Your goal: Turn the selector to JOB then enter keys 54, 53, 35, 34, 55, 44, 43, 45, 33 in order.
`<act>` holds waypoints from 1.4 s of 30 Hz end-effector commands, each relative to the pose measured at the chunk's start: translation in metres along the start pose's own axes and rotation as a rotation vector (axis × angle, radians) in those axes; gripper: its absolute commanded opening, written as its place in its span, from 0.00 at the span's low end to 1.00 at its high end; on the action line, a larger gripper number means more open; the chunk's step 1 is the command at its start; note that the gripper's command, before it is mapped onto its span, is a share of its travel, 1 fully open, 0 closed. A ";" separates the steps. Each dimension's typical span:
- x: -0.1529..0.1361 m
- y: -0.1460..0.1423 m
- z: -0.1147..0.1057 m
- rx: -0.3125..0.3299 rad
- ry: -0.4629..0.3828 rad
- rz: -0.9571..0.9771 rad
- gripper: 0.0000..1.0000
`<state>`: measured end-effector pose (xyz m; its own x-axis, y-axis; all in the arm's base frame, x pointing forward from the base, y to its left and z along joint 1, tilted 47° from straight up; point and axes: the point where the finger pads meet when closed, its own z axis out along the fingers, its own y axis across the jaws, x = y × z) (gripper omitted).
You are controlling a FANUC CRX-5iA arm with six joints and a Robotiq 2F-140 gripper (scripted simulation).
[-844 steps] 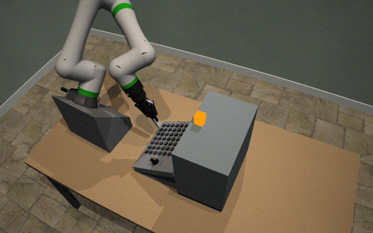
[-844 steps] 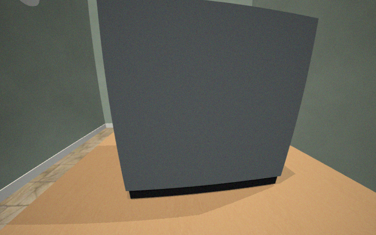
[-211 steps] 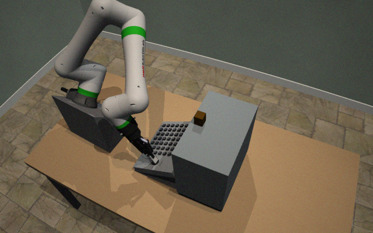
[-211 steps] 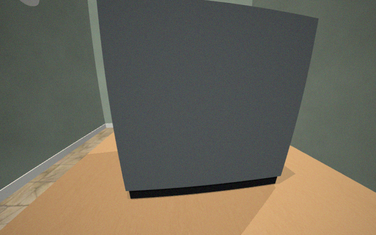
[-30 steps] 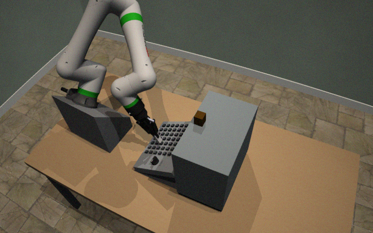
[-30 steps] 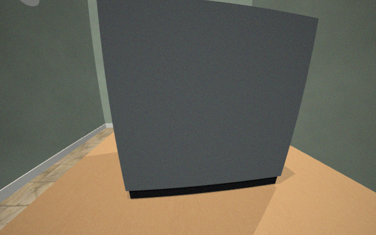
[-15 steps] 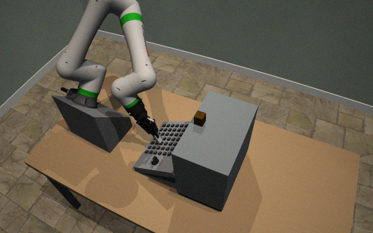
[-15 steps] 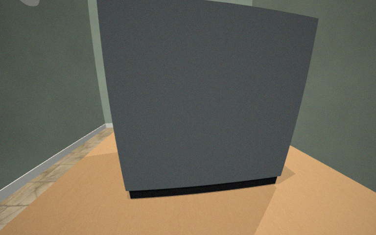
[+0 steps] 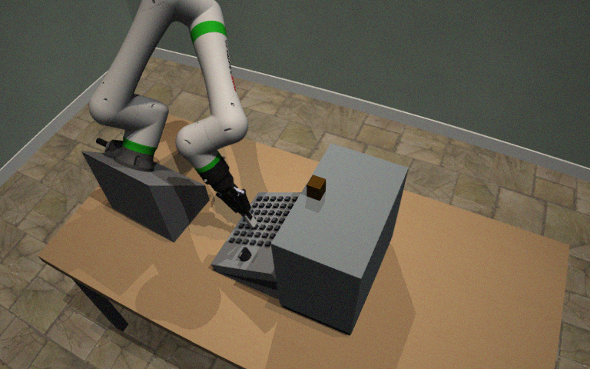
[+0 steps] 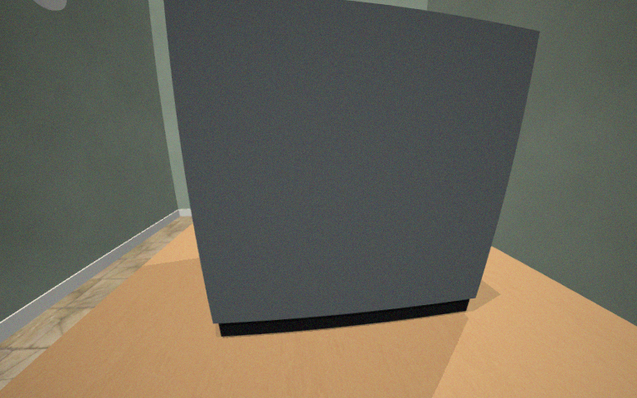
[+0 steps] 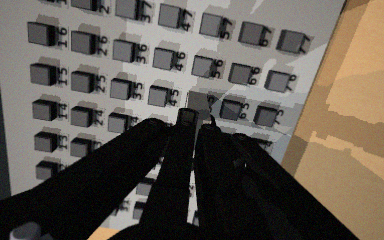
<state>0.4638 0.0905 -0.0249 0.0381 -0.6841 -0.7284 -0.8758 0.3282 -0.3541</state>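
The machine has a sloped grey keypad with several rows of dark keys, none of them lit. The black selector knob sits at the near end of the panel. My gripper is shut and empty, with its fingertips pointing down onto the keypad's middle rows. In the wrist view the fingertips lie over key 55, in the row of keys 15, 25 and 35. The key under the tips is hidden by the fingers. The exterior view shows only the machine's plain back.
A small brown block sits on top of the machine near the keypad. The robot's grey pedestal stands at the table's left end. The table edge runs well clear of the keypad.
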 end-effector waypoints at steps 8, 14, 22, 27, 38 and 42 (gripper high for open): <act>0.000 0.000 0.004 0.000 0.000 0.000 0.00; 0.000 0.000 0.008 0.000 0.000 0.000 0.00; 0.000 0.000 0.010 0.000 0.000 0.000 0.00; 0.000 0.000 0.011 0.000 0.000 0.000 0.00; 0.000 0.000 0.011 0.000 0.000 0.000 0.00; 0.000 0.000 0.011 0.000 0.000 0.000 0.00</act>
<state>0.4691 0.0977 -0.0314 0.0385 -0.6843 -0.7282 -0.8758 0.3278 -0.3544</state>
